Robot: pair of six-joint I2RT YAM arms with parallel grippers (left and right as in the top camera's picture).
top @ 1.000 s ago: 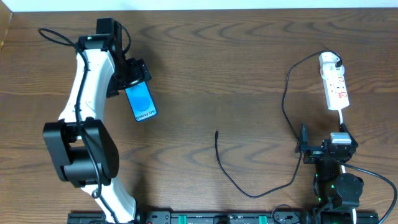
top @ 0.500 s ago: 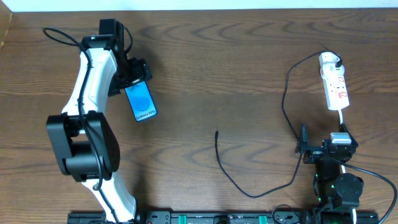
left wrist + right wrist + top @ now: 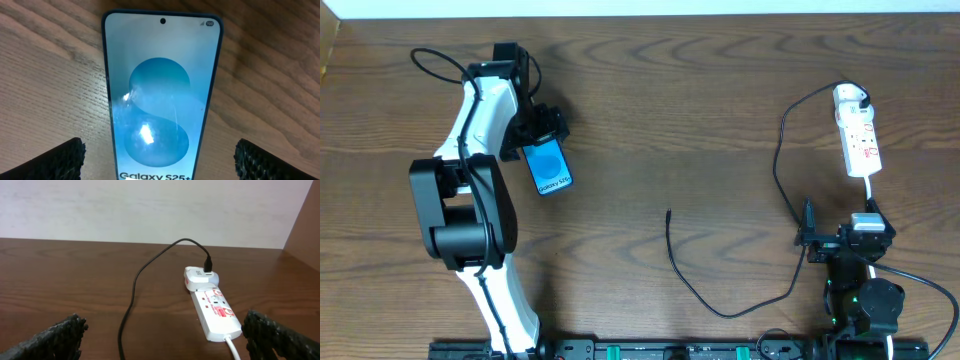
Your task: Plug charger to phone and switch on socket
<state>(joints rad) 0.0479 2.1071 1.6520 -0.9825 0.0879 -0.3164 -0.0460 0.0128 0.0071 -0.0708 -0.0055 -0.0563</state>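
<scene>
1. Left gripper (image 3: pixel 542 128): fingers spread wide, straddling the phone (image 3: pixel 160 100) without touching it.
2. Charger (image 3: pixel 720 308): plug tip loose mid-table, well apart from both grippers.
3. Right gripper (image 3: pixel 165 327): fingers wide apart, empty; socket (image 3: pixel 215 311) lies just ahead.

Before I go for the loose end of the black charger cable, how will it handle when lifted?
Probably floppy: the cable lies in loose curves, so the plug tip may droop unless gripped close to it. Likely light, but its far end sits in the adapter on the socket, so a long pull could drag that socket.
</scene>
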